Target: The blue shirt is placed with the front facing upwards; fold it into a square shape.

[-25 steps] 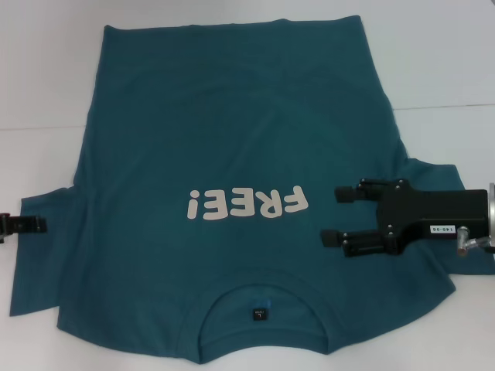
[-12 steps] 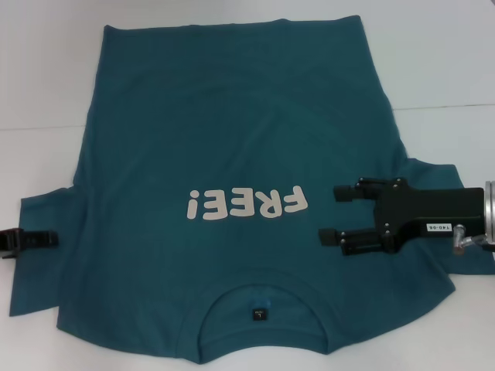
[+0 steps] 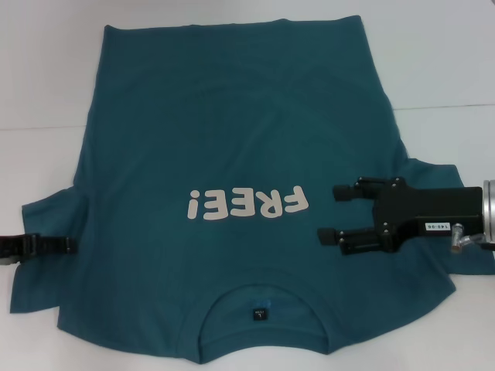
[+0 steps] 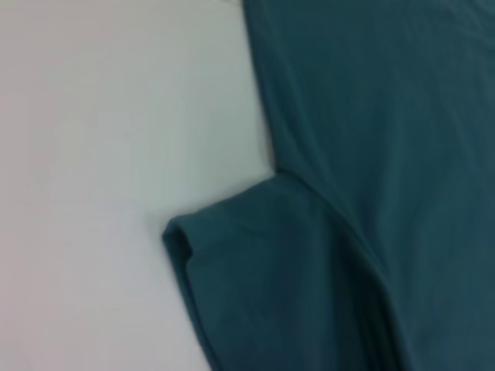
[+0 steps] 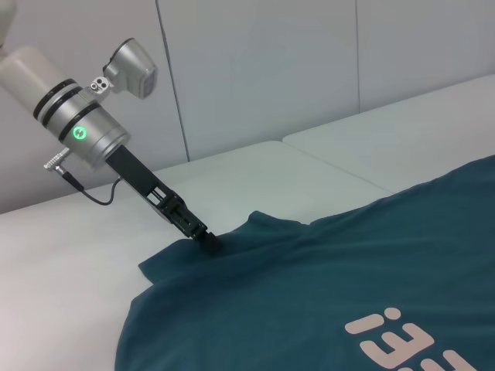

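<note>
While the large dark teal-blue cotton shirt (image 3: 232, 193) lies flat and face up on the white tabletop (image 3: 46, 69), its collar is at the near edge and its hem at the far edge in the head view, so its long axis runs near to far. The right tool (image 3: 329, 213) hovers over the right shoulder area with its black fingers set wide and pointing left toward the off-white "FREE!" print (image 3: 246, 204). The left tool (image 3: 71, 245) sits at the left sleeve (image 3: 42, 247); I cannot tell whether it is wide or narrow.

From the left wrist view, only the sleeve (image 4: 255, 270) and the shirt side are visible.

From the right wrist view, the left tool (image 5: 209, 241) touches the sleeve edge. No containers are present. I judge each arm is nearest its own sleeve, for folding inward.
</note>
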Controlling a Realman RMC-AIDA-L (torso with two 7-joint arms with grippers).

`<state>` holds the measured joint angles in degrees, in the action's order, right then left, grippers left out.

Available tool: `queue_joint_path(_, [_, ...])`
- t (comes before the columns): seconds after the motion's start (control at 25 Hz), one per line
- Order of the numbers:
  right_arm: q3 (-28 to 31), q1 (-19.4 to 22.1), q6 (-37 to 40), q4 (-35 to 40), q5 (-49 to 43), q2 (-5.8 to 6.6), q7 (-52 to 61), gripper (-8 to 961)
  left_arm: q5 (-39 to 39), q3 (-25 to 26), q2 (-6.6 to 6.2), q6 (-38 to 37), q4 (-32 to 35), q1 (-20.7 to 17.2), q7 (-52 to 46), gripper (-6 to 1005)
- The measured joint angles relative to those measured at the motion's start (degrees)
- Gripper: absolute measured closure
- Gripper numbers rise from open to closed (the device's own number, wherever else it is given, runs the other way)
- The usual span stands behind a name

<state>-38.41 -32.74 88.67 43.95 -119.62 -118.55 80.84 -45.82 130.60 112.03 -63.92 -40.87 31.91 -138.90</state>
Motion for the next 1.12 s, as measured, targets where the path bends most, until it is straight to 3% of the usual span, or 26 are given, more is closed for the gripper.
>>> queue_joint_path(0.32, [0.0,-0.04,-0.17,0.0,0.0,0.0,-0.01,25,0.13,0.19,0.59,0.78,-0.8,-0.36,0.19,66])
queue_joint_path(0.56, [0.0,0.0,-0.23,0.0,0.0,0.0,0.02,25,0.14,0.26,0.31,1.12,-0.39,-0.7,0.34,70])
queue_joint_path(1.12, [0.0,-0.12,-0.99,0.0,0.0,-0.09,0.1,26,0.12,-0.3,0.5,2.79,-0.54,-0.89,1.6,601])
